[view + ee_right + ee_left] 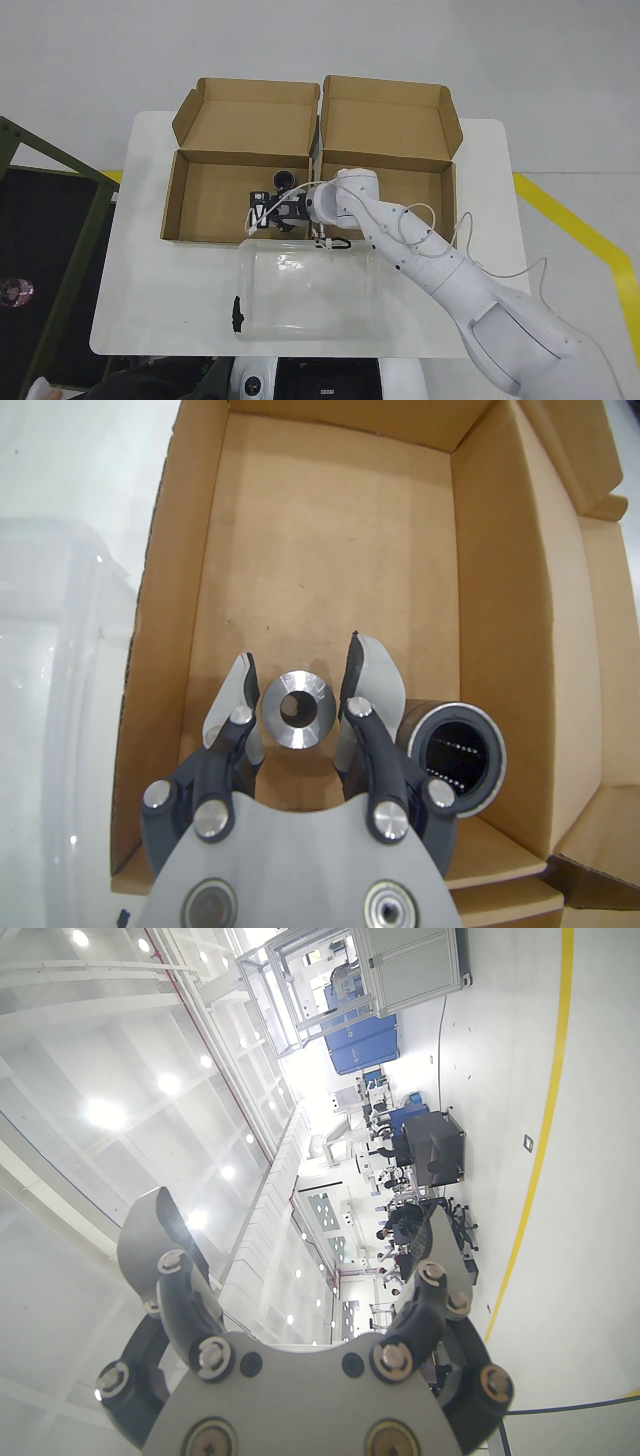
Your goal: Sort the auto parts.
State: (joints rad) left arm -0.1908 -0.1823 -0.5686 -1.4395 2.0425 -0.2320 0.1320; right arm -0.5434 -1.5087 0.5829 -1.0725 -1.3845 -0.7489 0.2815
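From my station I saw the right gripper [300,652] low inside the left-hand cardboard box [210,205], the one beside its twin box [385,125] at the far side of the worktop [170,290]. Its jaws were partly open and had hold of nothing. A narrow gap showed on each side between the pads [250,682] and the steel bushing [298,734] that sat directly between them.

The bushing appeared to stand on end on the box floor. Its bored face was turned straight at the wrist camera, so its long axis ran along the gripper's own line of approach and the jaws flanked its round wall squarely. I judged that no sideways correction was needed. A plain closing would meet the part across its diameter, and a straight pull back along that same axis would clear it.

A linear bearing [452,750] lay in the box corner just beside the outer finger, its open end also facing the camera. I thought any wider opening or sideways drift might nudge it.

The left gripper [297,1215] was wide open and empty, aimed out at the hall and well away from the boxes, so the right arm was plainly the nearer one. A clear plastic tub [300,295] stood on the worktop in front of the boxes.
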